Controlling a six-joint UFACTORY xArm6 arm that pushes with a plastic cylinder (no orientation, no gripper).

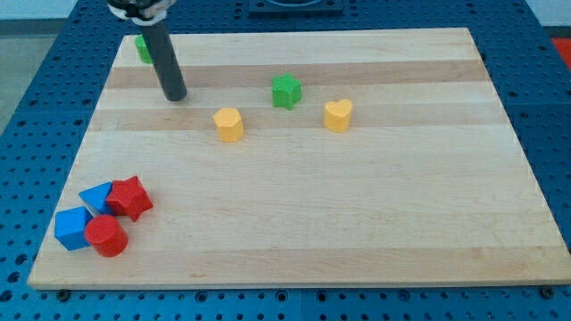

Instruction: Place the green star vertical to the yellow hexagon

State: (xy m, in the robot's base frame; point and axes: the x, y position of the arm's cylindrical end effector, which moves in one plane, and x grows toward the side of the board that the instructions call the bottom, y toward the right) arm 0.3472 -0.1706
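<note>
The pale wooden board [294, 223] carries eight blocks: two red, two blue, two yellow, two green. The dark rod has no fingers; my tip [175, 96] rests well left of the green star block [286, 91]. The star sits up-right of the yellow hexagon block [228, 124], left of the yellow heart block [337, 115].
</note>
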